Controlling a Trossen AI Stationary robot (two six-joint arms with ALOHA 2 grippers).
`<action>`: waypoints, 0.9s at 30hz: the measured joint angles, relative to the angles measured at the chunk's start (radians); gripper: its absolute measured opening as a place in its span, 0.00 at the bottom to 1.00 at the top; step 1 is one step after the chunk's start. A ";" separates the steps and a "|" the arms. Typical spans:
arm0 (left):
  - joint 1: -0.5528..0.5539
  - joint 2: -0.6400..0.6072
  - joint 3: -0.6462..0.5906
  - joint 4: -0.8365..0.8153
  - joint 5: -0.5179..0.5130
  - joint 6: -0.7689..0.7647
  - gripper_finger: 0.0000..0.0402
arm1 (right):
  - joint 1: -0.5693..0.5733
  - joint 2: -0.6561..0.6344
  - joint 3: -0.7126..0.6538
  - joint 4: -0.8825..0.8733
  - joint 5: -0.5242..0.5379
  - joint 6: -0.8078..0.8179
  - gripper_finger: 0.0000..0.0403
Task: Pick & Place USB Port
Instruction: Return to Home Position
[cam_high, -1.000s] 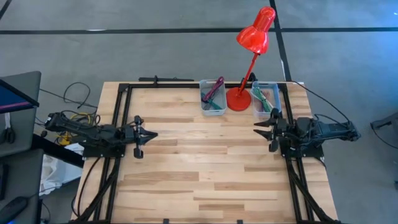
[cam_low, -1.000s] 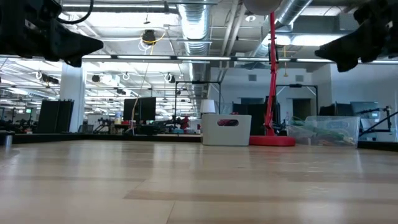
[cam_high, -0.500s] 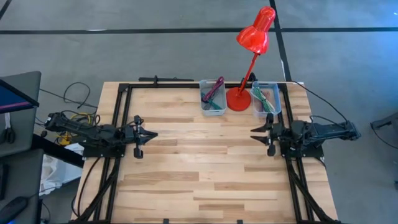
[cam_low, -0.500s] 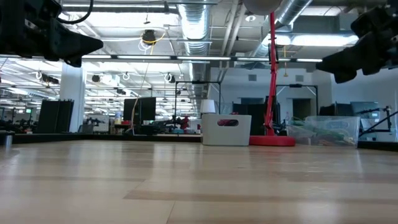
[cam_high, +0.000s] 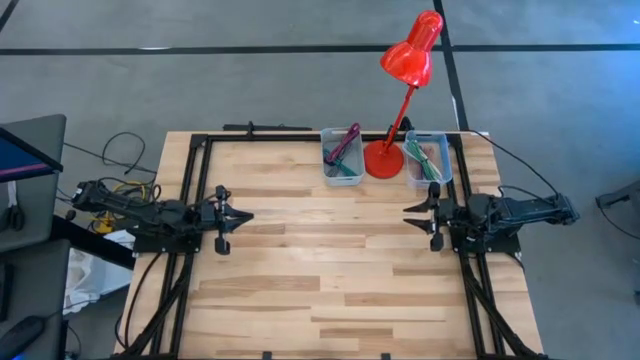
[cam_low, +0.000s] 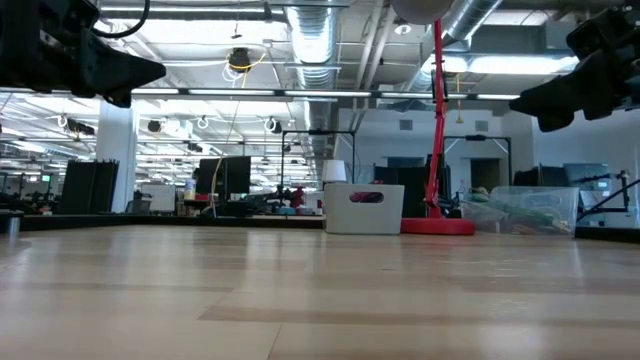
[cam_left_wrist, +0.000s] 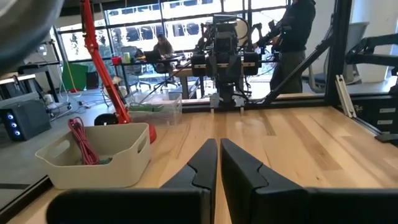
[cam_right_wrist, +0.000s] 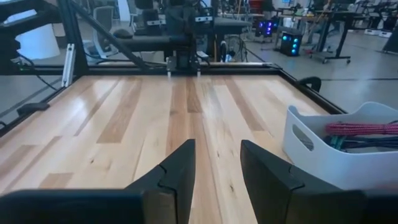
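No separate USB port can be made out; only cables show. A white bin (cam_high: 342, 158) at the far edge holds pink and purple cables (cam_left_wrist: 81, 138). A clear bin (cam_high: 428, 160) beside it holds green cables. My left gripper (cam_high: 247, 216) hovers shut over the table's left side, pointing at the middle (cam_left_wrist: 218, 163). My right gripper (cam_high: 408, 217) hovers open over the right side, facing it (cam_right_wrist: 217, 165). Both are above the wood, as the low view shows (cam_low: 163, 70) (cam_low: 512, 102).
A red desk lamp stands with its base (cam_high: 383, 158) between the two bins, its head (cam_high: 412, 50) leaning past the far edge. A black frame (cam_high: 195, 190) runs along the left, right and far sides. Bare wood (cam_high: 325, 260) lies between the grippers and toward the near edge.
My right gripper has shifted a little toward the table's left and has come slightly lower. The left arm and the bins have kept still.
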 joint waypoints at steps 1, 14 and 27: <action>0.000 0.000 0.000 0.002 0.000 -0.006 0.05 | 0.000 0.000 0.000 0.000 0.005 0.001 0.30; 0.001 0.000 0.000 0.006 0.000 0.005 0.05 | 0.000 0.000 0.000 -0.002 0.019 0.007 0.30; 0.001 0.000 0.000 0.011 0.000 0.004 0.05 | 0.000 0.000 0.000 -0.002 0.019 0.008 0.30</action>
